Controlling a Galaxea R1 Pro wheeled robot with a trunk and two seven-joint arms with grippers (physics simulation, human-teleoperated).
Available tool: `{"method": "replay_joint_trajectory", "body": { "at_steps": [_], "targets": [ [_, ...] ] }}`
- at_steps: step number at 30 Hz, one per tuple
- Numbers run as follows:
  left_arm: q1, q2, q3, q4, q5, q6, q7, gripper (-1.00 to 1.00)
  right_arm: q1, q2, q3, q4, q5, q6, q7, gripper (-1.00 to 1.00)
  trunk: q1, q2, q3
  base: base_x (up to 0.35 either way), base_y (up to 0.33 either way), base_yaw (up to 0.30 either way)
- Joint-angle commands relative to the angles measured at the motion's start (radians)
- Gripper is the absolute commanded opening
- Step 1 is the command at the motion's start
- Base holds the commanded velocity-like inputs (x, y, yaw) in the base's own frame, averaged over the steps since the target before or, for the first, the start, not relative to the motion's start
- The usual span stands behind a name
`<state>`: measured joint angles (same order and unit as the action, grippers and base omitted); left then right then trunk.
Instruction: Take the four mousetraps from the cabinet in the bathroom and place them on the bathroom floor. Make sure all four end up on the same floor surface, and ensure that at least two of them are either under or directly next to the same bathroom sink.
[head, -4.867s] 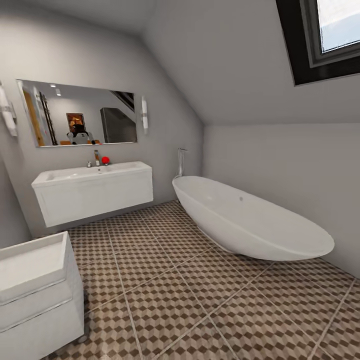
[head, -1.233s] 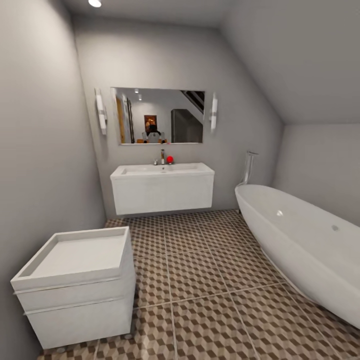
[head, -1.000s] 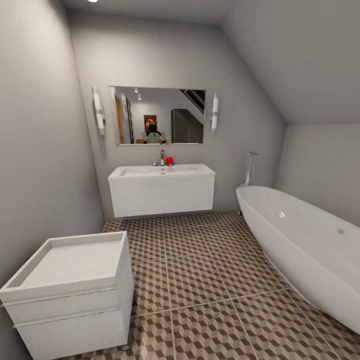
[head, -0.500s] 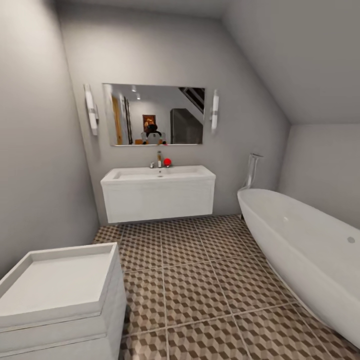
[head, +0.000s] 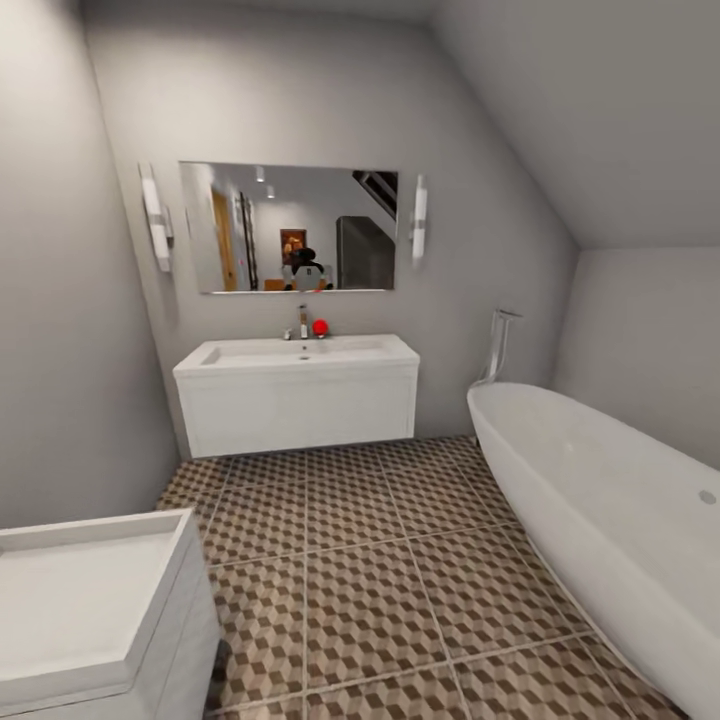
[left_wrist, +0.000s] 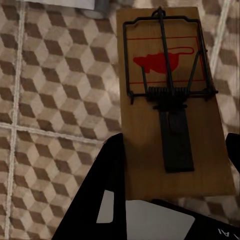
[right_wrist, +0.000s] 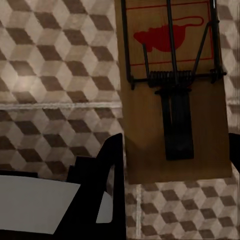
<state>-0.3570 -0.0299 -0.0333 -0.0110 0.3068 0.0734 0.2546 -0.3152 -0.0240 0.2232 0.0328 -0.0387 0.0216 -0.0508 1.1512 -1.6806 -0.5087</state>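
In the left wrist view a brown wooden mousetrap (left_wrist: 170, 100) with a dark metal spring and a red mouse print lies between my left gripper's (left_wrist: 175, 145) black fingers (left_wrist: 107, 190), which are shut on it, above the cube-pattern bathroom floor (left_wrist: 50, 100). The right wrist view has a second mousetrap (right_wrist: 170, 95) held the same way in my right gripper (right_wrist: 176, 142) over the floor tiles (right_wrist: 55, 65). In the head view the white sink (head: 295, 352) with its chrome tap (head: 303, 325) hangs on the far wall. The cabinet is in view.
A white oval bathtub (head: 600, 500) runs along the right side, with a tall chrome filler (head: 495, 350) behind it. A low white unit (head: 90, 600) stands at the near left. A mirror (head: 290, 228) hangs over the sink and a red object (head: 320, 327) sits by the tap. Tiled floor (head: 380, 560) stretches between.
The head camera has turned left and moved forward: the sink has grown nearer and the white unit has slid into the lower left corner. Nothing in the room itself has moved.
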Motion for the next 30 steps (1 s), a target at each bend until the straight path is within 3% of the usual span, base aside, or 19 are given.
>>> {"method": "replay_joint_trajectory", "body": {
  "at_steps": [1,13,30],
  "targets": [
    [0.0,0.0,-0.004,-0.001,0.003,0.005,0.006,-1.0,-0.001,0.0,0.008,0.001,-0.006,0.003,0.0,-1.0,0.0,0.0,-0.001,0.269,-0.22,0.0],
    [0.0,0.0,-0.002,-0.003,0.005,-0.004,0.006,-1.0,-0.002,-0.001,0.008,0.001,-0.006,-0.002,0.0,-1.0,0.0,0.0,-0.001,0.269,-0.2,0.1],
    [0.0,-0.001,-0.002,-0.003,0.006,-0.004,0.006,-1.0,-0.002,0.001,0.008,0.001,-0.006,0.0,0.0,-1.0,0.0,0.0,-0.001,0.269,-0.194,0.005]
  ]
}}
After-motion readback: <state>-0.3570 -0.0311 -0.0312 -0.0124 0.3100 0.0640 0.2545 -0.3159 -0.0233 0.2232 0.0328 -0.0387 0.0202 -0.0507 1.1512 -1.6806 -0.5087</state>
